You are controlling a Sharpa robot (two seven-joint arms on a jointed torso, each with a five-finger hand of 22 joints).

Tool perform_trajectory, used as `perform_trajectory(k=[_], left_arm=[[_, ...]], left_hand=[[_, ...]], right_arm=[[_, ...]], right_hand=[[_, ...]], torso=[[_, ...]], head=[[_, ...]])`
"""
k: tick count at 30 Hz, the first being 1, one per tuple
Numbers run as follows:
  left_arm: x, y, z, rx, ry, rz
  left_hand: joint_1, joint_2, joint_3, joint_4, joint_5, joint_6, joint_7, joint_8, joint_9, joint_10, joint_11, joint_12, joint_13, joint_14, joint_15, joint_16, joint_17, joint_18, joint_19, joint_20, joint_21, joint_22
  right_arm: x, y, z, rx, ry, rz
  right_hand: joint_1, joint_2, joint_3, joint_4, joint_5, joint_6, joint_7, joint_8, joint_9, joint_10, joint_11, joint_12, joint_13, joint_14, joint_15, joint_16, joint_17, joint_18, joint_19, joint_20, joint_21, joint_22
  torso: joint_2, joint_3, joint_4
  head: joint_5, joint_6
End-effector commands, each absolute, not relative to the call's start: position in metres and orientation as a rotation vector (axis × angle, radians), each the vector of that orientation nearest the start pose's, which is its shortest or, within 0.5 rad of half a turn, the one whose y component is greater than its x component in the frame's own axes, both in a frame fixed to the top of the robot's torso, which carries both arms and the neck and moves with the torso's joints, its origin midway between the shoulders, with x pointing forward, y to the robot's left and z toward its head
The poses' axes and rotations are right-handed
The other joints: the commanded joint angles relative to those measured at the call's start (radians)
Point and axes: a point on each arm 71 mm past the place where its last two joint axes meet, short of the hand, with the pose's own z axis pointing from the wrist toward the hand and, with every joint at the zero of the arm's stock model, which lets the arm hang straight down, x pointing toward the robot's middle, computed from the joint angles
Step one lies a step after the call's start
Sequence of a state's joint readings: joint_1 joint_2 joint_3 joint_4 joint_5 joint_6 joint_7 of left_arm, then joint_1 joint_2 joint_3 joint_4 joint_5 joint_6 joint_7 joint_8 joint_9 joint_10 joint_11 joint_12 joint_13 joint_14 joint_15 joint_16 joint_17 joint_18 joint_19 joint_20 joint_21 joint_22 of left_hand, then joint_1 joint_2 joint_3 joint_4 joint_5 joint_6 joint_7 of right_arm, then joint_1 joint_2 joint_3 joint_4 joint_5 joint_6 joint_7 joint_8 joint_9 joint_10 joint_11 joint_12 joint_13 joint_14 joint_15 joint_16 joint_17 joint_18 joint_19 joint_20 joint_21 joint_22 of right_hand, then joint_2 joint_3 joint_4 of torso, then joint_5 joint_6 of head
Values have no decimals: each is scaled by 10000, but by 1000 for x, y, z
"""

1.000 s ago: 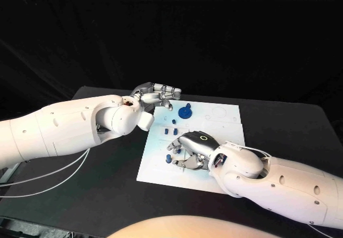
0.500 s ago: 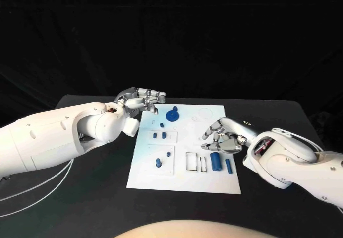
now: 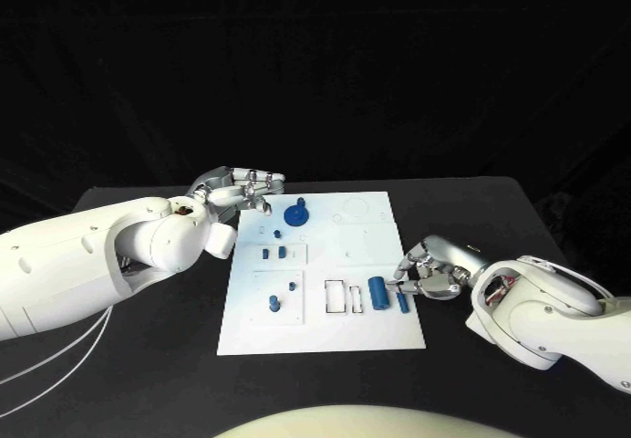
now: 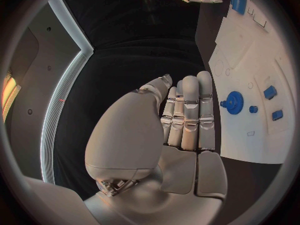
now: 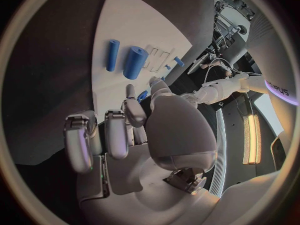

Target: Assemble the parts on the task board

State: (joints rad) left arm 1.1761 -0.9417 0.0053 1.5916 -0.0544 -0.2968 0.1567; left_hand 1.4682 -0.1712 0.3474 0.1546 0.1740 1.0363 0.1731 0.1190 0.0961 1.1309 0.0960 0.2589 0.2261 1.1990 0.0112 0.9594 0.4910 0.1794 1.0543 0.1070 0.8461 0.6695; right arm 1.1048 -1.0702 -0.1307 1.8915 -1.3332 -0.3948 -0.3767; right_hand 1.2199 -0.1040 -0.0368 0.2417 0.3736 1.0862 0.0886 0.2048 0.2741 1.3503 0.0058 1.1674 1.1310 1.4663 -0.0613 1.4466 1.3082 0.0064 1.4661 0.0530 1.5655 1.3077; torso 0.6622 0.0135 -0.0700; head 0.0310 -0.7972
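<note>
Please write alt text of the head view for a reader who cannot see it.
A white task board lies on a black table with small blue parts on it. The left robot hand is at the board's far left corner near a blue gear, and the right robot hand is at its right edge beside two blue cylinders; neither holds anything.

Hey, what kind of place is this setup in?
Probably a robotics lab test bench: a black table against a dark backdrop, a white task board holding small blue parts, and strip lights in the wrist views.
</note>
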Motion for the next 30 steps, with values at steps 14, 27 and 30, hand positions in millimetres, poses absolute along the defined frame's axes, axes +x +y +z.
perform_trajectory(k=[14,27,30], left_arm=[[475,235,-182,-12100,16136,-14301],[474,235,-182,-12098,16212,-14335],[474,235,-182,-12094,16230,-14348]], left_hand=[[-18,26,-67,-3,-15,-59,-3,-16,-16,-104,3,15,14,1,78,-38,-10,49,47,24,-72,-16],[-40,39,-76,17,-14,-59,1,-13,-18,-108,6,19,16,-2,82,-38,-10,48,48,27,-78,-19],[-48,42,-79,24,-15,-60,2,-12,-18,-111,7,20,16,-3,83,-38,-10,48,48,28,-80,-21]], right_arm=[[382,-203,-251,1271,19200,4725],[386,-190,-263,772,19622,4460],[387,-189,-267,599,19835,4300]], right_hand=[[-179,98,-579,480,111,-164,-33,169,340,-13,31,129,309,619,34,67,424,-64,1047,-8,53,2631],[-552,215,-938,506,-181,-161,-63,287,567,-48,12,67,374,617,22,67,437,-64,1047,-13,53,2631],[-571,231,-971,505,-208,-140,-75,317,604,-37,5,82,405,617,18,67,437,-64,1047,-15,53,2631]], torso=[[4,-22,-12],[8,-19,-13],[-2,-19,-12]], head=[[-103,-51],[-80,-87],[-44,-96]])
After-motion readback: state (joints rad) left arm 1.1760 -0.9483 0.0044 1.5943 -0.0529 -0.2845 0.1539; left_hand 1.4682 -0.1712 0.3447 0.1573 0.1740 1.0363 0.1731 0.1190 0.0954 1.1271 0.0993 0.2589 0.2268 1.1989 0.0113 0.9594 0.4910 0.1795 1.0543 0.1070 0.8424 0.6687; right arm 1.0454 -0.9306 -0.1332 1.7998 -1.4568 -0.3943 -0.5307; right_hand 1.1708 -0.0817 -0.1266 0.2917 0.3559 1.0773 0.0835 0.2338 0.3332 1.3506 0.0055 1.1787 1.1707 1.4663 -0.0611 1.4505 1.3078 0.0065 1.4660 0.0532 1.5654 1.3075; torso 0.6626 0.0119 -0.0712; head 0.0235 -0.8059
